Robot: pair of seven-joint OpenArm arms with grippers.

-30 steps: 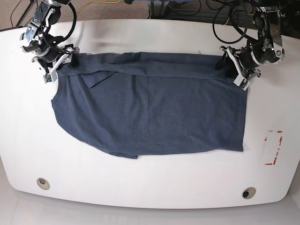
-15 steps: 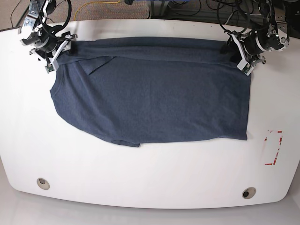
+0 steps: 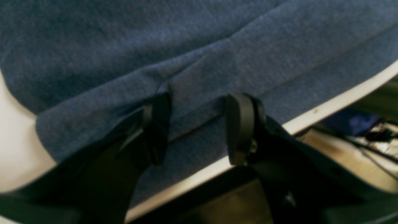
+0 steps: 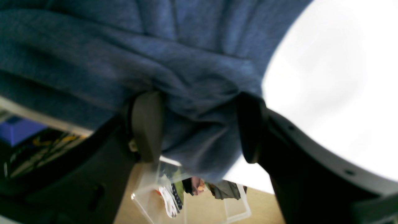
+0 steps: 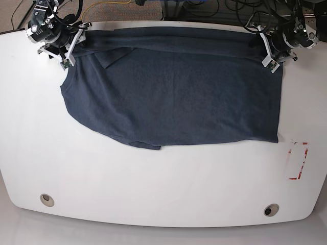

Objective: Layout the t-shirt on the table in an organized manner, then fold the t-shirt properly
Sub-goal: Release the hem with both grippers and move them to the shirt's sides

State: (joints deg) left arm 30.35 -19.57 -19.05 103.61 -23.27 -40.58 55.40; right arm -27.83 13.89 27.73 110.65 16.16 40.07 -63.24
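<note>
A dark blue t-shirt [image 5: 173,87] lies spread across the far half of the white table [image 5: 153,189], its top hem along the far edge. At the shirt's far right corner my left gripper [image 5: 271,49] is on it, part open. In the left wrist view its fingers [image 3: 155,124] stand apart on the t-shirt [image 3: 192,62] by the table edge [image 3: 342,99]. My right gripper [image 5: 71,43] is part open on the far left corner. The right wrist view shows the bunched t-shirt [image 4: 192,93] between the right gripper's open fingers, part of it hanging past the table [image 4: 326,93].
Two round grommet holes [image 5: 47,199] [image 5: 271,210] sit near the front edge. A small red-outlined rectangle [image 5: 298,161] marks the right side. Cables [image 5: 245,13] run behind the far edge. A clear plastic bin [image 4: 186,193] stands on the floor below.
Both grippers have moved toward the table's far edge, dragging the shirt with them. The cloth has slid away from the front and its top fold has stretched out flatter.
</note>
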